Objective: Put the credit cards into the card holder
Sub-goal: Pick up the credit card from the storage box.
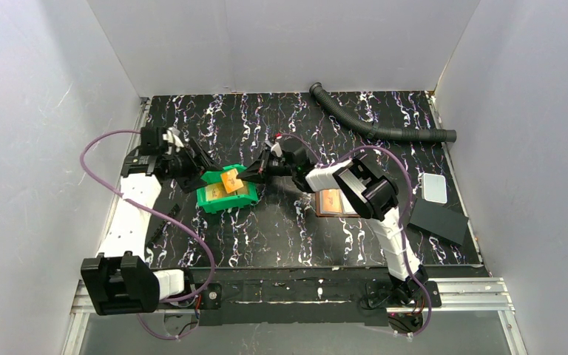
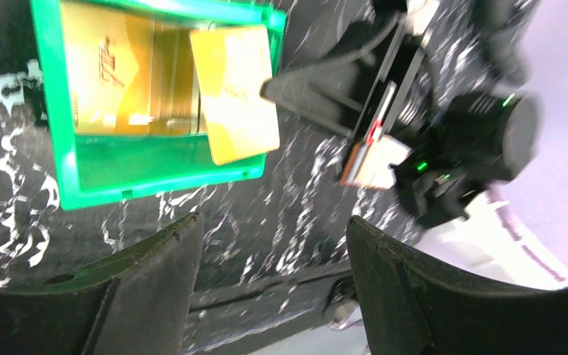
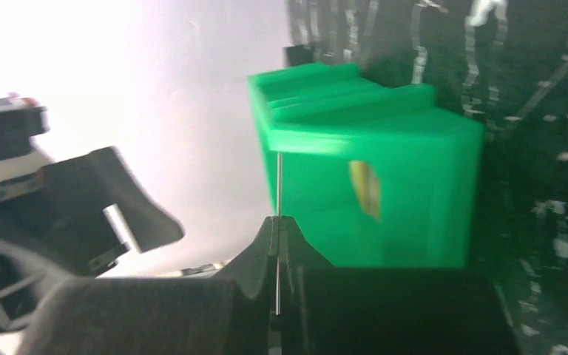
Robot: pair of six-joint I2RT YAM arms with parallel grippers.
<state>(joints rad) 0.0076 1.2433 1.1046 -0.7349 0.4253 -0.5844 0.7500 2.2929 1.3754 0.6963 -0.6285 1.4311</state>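
Left gripper (image 1: 195, 168): jaws spread wide with nothing between them, hanging just beside the left rim of the green bin (image 1: 208, 198). The left wrist view confirms it: both fingers (image 2: 155, 259) are apart, with bare marbled table (image 1: 281, 237) between them.

Green bin: sits left of centre on the table. Yellowish-tan credit cards (image 2: 107, 70) lie inside it.

Held credit card (image 1: 229, 180): orange-yellow, tilted, above the bin's open top, overlapping its right rim in the left wrist view (image 2: 233, 92).

Right gripper (image 1: 247, 176): clamped onto the right edge of that card. The right wrist view shows the fingertips pressed together, with the card edge-on as a thin line (image 3: 278, 185).

Card holder (image 1: 330, 201): brown, lying open on the table right of the bin and well apart from it, partly under the right forearm.

Further right: a corrugated hose (image 1: 370, 127) runs across the far table, with a translucent plate (image 1: 435, 187) and a black sheet (image 1: 438, 220) at the right edge.
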